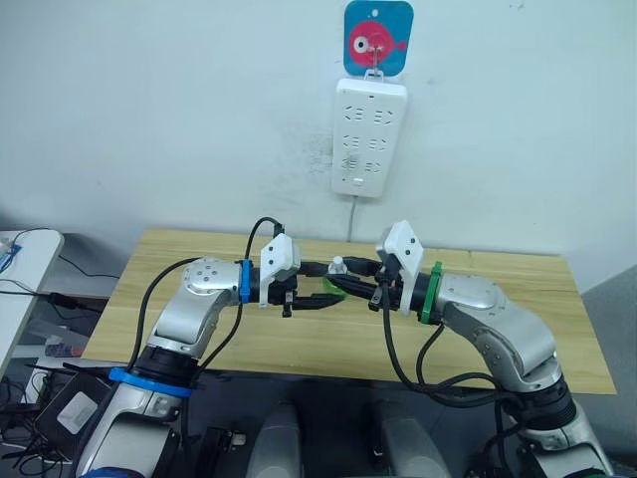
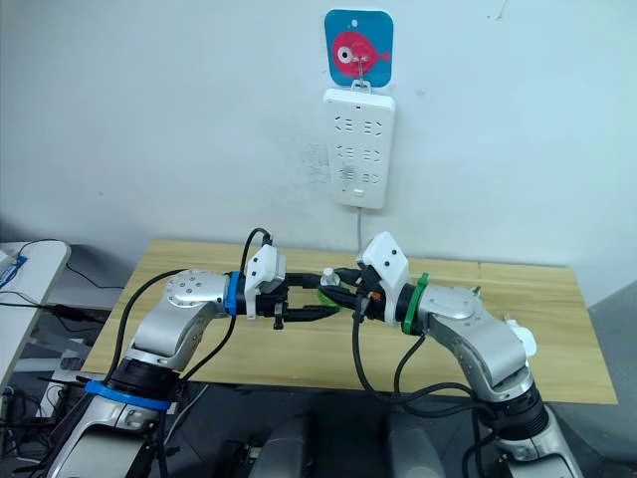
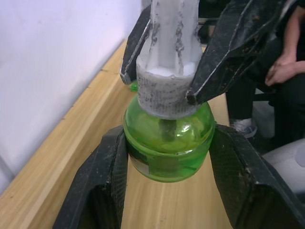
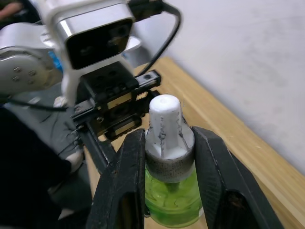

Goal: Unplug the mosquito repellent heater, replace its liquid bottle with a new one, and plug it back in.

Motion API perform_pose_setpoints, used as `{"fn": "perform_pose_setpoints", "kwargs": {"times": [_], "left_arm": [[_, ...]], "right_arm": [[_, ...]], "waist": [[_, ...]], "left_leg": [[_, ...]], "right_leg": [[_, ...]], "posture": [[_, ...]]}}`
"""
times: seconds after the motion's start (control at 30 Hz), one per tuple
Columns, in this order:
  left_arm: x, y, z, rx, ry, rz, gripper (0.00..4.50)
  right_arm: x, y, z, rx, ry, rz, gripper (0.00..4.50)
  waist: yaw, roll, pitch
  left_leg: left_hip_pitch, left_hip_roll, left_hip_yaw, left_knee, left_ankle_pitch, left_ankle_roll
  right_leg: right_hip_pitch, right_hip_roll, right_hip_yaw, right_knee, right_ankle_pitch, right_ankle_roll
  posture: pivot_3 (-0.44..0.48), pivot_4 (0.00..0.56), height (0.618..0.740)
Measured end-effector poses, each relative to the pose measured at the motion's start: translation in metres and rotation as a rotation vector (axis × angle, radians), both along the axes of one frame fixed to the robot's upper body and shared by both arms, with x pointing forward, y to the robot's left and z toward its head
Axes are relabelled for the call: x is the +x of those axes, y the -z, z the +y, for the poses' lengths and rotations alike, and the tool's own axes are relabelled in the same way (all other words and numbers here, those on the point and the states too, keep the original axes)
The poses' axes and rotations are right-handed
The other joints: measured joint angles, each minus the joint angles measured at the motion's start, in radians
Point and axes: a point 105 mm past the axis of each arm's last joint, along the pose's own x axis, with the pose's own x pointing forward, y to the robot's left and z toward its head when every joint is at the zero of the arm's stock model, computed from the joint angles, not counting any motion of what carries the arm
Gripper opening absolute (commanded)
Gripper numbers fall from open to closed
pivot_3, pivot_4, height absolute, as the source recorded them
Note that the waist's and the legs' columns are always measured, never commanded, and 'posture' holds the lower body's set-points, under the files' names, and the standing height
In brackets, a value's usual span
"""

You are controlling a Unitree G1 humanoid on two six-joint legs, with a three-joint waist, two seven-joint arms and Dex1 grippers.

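Observation:
A green liquid bottle (image 3: pixel 167 143) with a white cap (image 4: pixel 164 124) hangs well above the wooden table (image 1: pixel 518 299), between my two grippers. My left gripper (image 3: pixel 167 160) is shut on the bottle's green body, one black finger on each side. My right gripper (image 4: pixel 169 143) is shut on the ribbed white collar of the cap. In the head views the two grippers meet over the table's middle, around the bottle (image 1: pixel 334 283). A small white rounded thing (image 2: pixel 518 339) shows by my right elbow; I cannot tell whether it is the mosquito repellent heater.
A long white power strip (image 1: pixel 368 137) hangs on the wall under a blue fish hook (image 1: pixel 378 38), with nothing plugged into it. Its cord drops behind the table. A person (image 3: pixel 281 67) sits off the table's end. A white desk (image 1: pixel 20 261) stands at far left.

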Motion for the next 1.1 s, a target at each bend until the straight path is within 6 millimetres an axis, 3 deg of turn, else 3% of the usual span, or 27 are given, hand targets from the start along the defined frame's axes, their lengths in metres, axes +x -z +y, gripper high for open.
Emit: {"fn": "perform_pose_setpoints", "kwargs": {"times": [0.2,0.33,0.37,0.5,0.63,0.67,0.83,0.97,1.1], "left_arm": [[-0.037,0.002,-0.002,0.074,0.222,0.025,2.16],[-0.042,0.003,0.0,0.091,0.257,0.038,2.16],[-0.042,0.002,0.001,0.093,0.254,0.038,2.16],[-0.041,0.003,-0.001,0.082,0.25,0.049,2.16],[-0.034,0.001,-0.005,0.049,0.2,0.038,2.16],[-0.03,0.001,-0.004,0.037,0.168,0.039,2.16],[-0.009,-0.007,0.002,-0.014,0.025,0.005,2.16],[-0.002,-0.008,0.004,-0.033,-0.026,0.004,2.16],[-0.002,-0.007,0.004,-0.033,-0.031,0.01,2.16]], "right_arm": [[-0.015,0.001,-0.001,-0.119,-0.582,-0.051,1.06],[-0.012,-0.001,0.006,-0.138,-0.724,-0.07,1.06],[-0.011,-0.001,0.007,-0.136,-0.728,-0.071,1.41],[-0.005,-0.003,-0.001,-0.136,-0.685,-0.058,2.8],[0.01,-0.004,-0.032,-0.138,-0.495,-0.048,4.28],[0.012,-0.002,-0.038,-0.129,-0.443,-0.037,4.47],[0.008,-0.001,-0.043,-0.049,-0.238,-0.007,4.47],[-0.001,-0.011,-0.018,0.062,-0.123,-0.035,4.47],[0.003,-0.014,0.007,0.111,-0.021,-0.072,4.47]], "waist": [[-0.008,0.0,0.0],[-0.009,0.0,0.0],[-0.009,0.0,0.0],[0.004,0.0,0.0],[0.012,0.0,0.0],[0.009,0.0,0.0],[-0.003,0.0,0.0],[-0.007,0.0,0.0],[-0.007,0.0,-0.001]], "left_leg": [[0.001,0.0,0.0,0.0,0.0,0.0],[0.001,0.002,-0.002,0.0,0.0,0.0],[0.001,0.002,-0.003,0.0,0.0,0.0],[0.001,0.0,-0.003,0.001,0.0,0.0],[0.001,0.0,-0.004,0.001,0.0,0.0],[0.001,0.0,-0.003,0.001,0.0,0.0],[0.001,0.001,-0.003,0.001,0.0,0.0],[0.002,0.001,-0.004,0.001,0.0,0.0],[0.002,0.001,-0.004,0.001,0.0,-0.001]], "right_leg": [[0.001,0.002,-0.001,0.0,0.0,0.0],[0.001,0.002,-0.002,0.001,-0.001,-0.002],[0.001,0.001,-0.002,0.002,-0.001,-0.003],[0.001,0.0,-0.003,0.002,-0.001,-0.003],[0.002,-0.001,-0.003,0.001,-0.001,-0.003],[0.002,-0.001,-0.003,0.002,-0.001,-0.003],[0.0,0.0,-0.003,0.006,-0.003,-0.005],[0.0,0.002,-0.003,0.009,-0.003,-0.006],[0.0,0.002,-0.003,0.009,-0.004,-0.006]], "posture": [[-0.005,0.165,0.74],[0.0,0.165,0.74],[0.015,0.169,0.74],[0.021,0.176,0.74],[0.016,0.18,0.74],[0.01,0.181,0.74],[-0.002,0.185,0.74],[-0.007,0.185,0.74],[-0.014,0.181,0.74]]}}
